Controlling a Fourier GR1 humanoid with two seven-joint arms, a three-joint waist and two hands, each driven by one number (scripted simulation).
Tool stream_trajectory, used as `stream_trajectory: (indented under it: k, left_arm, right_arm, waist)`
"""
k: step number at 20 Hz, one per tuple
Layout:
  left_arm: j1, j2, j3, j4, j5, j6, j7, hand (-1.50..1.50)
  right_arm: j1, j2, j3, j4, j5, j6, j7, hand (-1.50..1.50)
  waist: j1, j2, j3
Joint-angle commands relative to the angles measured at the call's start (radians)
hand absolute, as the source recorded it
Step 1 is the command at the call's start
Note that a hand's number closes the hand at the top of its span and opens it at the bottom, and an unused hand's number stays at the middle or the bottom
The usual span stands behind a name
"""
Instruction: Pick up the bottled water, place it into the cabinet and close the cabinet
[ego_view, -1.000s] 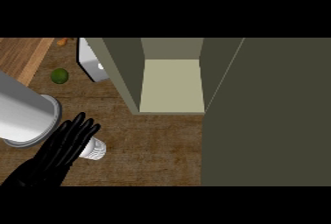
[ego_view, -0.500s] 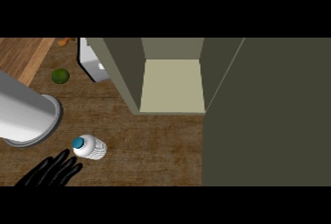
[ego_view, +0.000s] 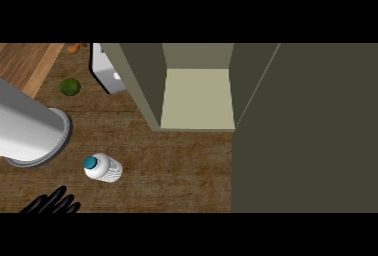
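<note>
The bottled water (ego_view: 103, 168) stands on the brown bench (ego_view: 177, 165), outside the cabinet (ego_view: 144, 85), in front of its opening and off to the left. It is seen almost from straight above, so its teal cap (ego_view: 90, 162) and white ribbed shoulder show and little else of it. Nothing touches it.

Only the fingers of the left hand (ego_view: 52, 204) show, at the lower left edge. They are straight, spread apart and hold nothing. The palm and forearm are cut off below. The hand is near the bottle but apart from it. The right hand does not show.

A large grey cylinder (ego_view: 26, 127) comes in from the left edge, its rimmed end just beside the bottle. I cannot tell what it is.

The cabinet is open, showing a pale, bare floor (ego_view: 198, 97) inside. Its dark door (ego_view: 310, 130) fills the right side of the view and hides the bench beneath it.

A white and grey thing (ego_view: 105, 75) is half hidden behind the cabinet's left wall. A small green round thing (ego_view: 69, 86) lies beside it. An orange scrap (ego_view: 75, 48) is cut off at the top.
</note>
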Motion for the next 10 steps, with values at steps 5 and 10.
stream_trajectory:
  k: [5,10]
  left_arm:
    - [0.081,0.036,0.067,-0.167,0.168,-0.023,-0.006,-1.50]
    - [0.174,0.041,0.097,-0.162,0.178,-0.061,-0.045,-1.50]
  right_arm:
    - [0.024,-0.008,-0.033,-0.165,-0.132,-0.011,0.096,-1.50]
    - [0.102,0.024,0.008,-0.214,-0.122,0.000,0.086,-1.50]
  waist:
    - [-0.003,0.003,-0.001]
    - [-0.005,-0.003,-0.001]
